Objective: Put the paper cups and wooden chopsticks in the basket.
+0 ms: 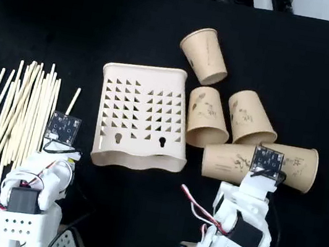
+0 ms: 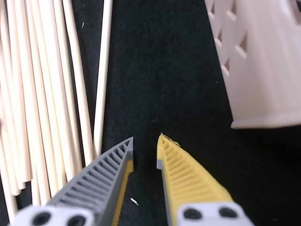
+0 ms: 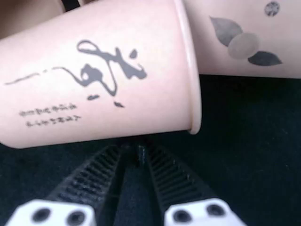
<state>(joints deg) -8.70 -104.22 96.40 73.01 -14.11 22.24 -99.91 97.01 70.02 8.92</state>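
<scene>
Yellow and grey fingers: left gripper slightly parted, empty, just beside the wooden chopsticks.
Black fingers: right gripper pinched together, empty, at a paper cup lying sideways.
Basket: lies between both piles.
Advice: open wide and take the cup's rim, not its round wall.

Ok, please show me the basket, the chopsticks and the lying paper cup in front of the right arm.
basket (image 1: pixel 142 117): high view, on its perforated face.
chopsticks (image 1: pixel 26 108): high view, middle of the pile.
paper cup (image 3: pixel 94 84): right wrist view, on its printed side wall.
</scene>
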